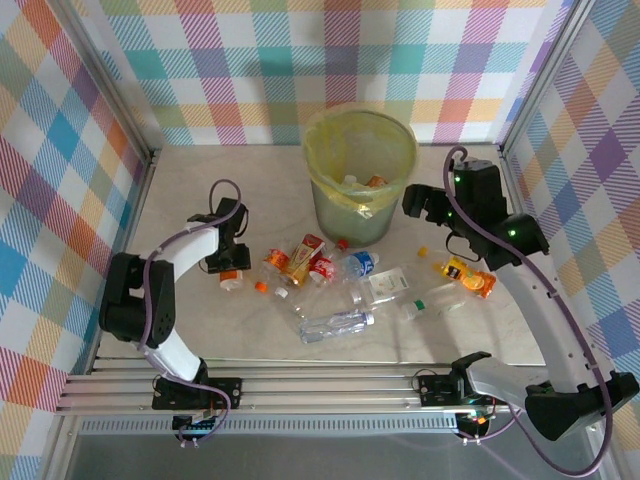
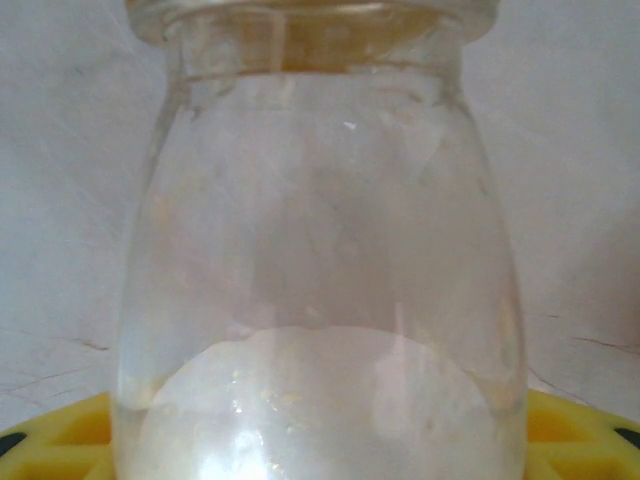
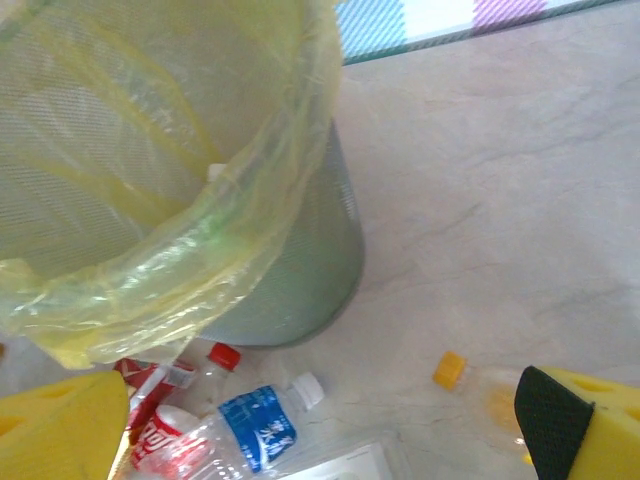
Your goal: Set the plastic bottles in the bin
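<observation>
— Left fingers [image 2: 70, 445]: drawn in on either side of a small clear bottle [image 2: 320, 250], at 9 o'clock of the scattered plastic bottles [image 1: 337, 323]. Pressing on it or just shy of it, cannot tell.
— And the other pair?
— Right fingers [image 3: 60, 430]: spread wide, holding nothing, hanging at 3 o'clock of the bin [image 1: 345, 215].
— Likely trouble?
— Smooth round plastic, so could squirt out of a loose pinch on the lift. Could also clip the rim, or catch the yellow bag [image 3: 200, 250] folded over it, and land outside. Worth minding the right arm too — close beside the bin, across from where the left must come in.
— Inside the bin?
— At least two bottles, one clear and one orange. Most of the lot out on the counter [image 1: 200, 180], from 4 round to 8 o'clock of the bin.
</observation>
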You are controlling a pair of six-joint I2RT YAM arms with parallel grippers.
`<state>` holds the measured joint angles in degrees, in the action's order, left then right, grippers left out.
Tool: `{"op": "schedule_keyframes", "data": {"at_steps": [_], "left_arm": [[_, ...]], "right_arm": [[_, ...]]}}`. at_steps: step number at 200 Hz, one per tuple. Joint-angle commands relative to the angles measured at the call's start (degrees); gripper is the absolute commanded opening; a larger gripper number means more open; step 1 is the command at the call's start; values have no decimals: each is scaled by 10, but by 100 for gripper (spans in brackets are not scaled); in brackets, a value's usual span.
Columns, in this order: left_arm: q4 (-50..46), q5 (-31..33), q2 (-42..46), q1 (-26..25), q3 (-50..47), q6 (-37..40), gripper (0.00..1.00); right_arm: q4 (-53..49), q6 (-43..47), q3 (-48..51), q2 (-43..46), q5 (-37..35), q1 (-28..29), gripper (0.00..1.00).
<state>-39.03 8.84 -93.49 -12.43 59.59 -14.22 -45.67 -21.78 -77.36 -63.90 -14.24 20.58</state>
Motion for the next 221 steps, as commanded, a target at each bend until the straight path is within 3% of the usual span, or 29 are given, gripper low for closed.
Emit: {"op": "schedule_keyframes", "data": {"at_steps": [1, 23, 61, 105, 167, 221], "left_arm": [[-9, 17, 60, 8, 32, -11, 39], [-20, 20, 109, 8, 59, -6, 39], [-26, 5, 177, 8, 137, 2, 38], [68, -86, 207, 3, 211, -1, 37], [218, -159, 128, -54, 317, -8, 35], [226, -191, -15, -142, 476, 53, 34]], "right_arm": [[-20, 8, 15, 6, -71, -4, 100], [-29, 5, 24, 2, -86, -21, 100], [-23, -20, 49, 7, -36, -63, 100], [-10, -51, 70, 5, 5, -105, 100], [8, -79, 124, 10, 67, -146, 100], [15, -120, 158, 8, 86, -181, 99]]}}
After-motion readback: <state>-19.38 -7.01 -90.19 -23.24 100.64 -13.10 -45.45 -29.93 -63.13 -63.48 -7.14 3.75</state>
